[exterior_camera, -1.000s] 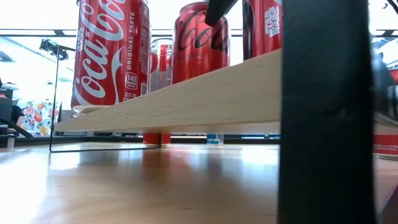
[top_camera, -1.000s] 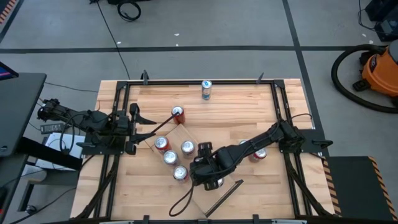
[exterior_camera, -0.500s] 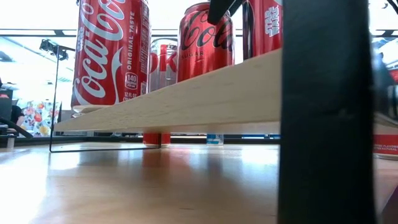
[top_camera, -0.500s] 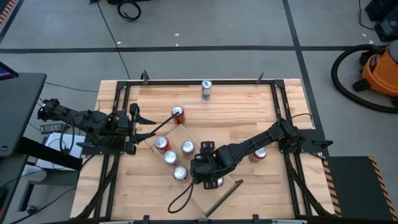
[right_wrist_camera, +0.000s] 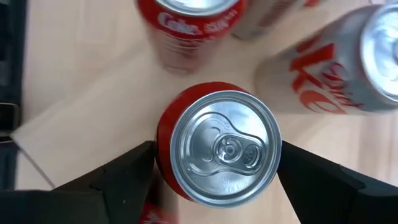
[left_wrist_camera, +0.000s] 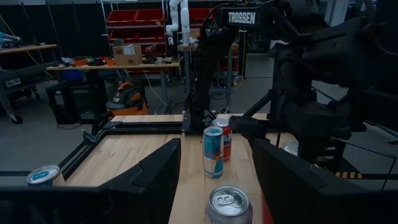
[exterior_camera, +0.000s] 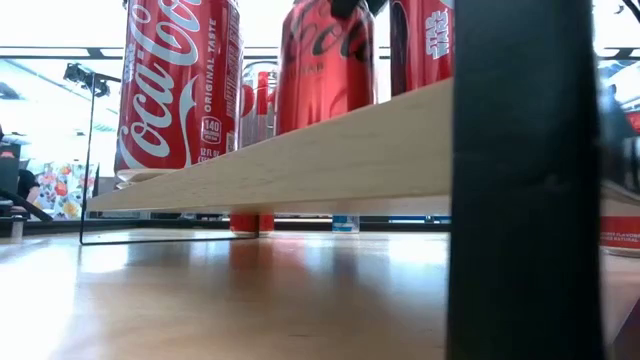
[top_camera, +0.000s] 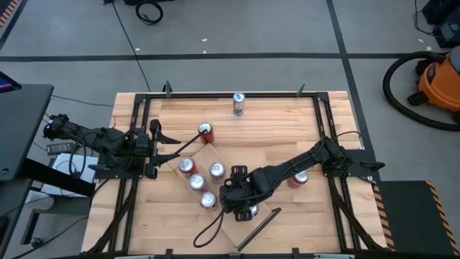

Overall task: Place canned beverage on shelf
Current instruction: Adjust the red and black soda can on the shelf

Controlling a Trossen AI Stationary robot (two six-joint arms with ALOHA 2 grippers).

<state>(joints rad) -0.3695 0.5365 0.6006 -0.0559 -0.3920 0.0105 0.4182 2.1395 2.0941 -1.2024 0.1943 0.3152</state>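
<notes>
Left gripper [top_camera: 171,147]: centre-left of the high view, half open, holding nothing, beside a red can [top_camera: 206,131].
Shelf [top_camera: 210,160]: pale plank lying diagonally at mid-table, carrying several cans.
Right gripper [right_wrist_camera: 214,163]: lower centre of the high view, grasping a red can [right_wrist_camera: 217,148] from above, over the shelf.
Blue can [top_camera: 238,103]: upper centre, well apart.

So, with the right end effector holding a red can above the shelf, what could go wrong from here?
1. The shelf is crowded: four cans already stand there. The held can sits between the fingers of the right end effector, with the silver Diet Coke can and another red can close by. It may bump one while lowering.
2. The plank looks narrow, so a can set near its edge could tip off.
3. The left end effector waits at the table's left, so it cannot help.
</notes>
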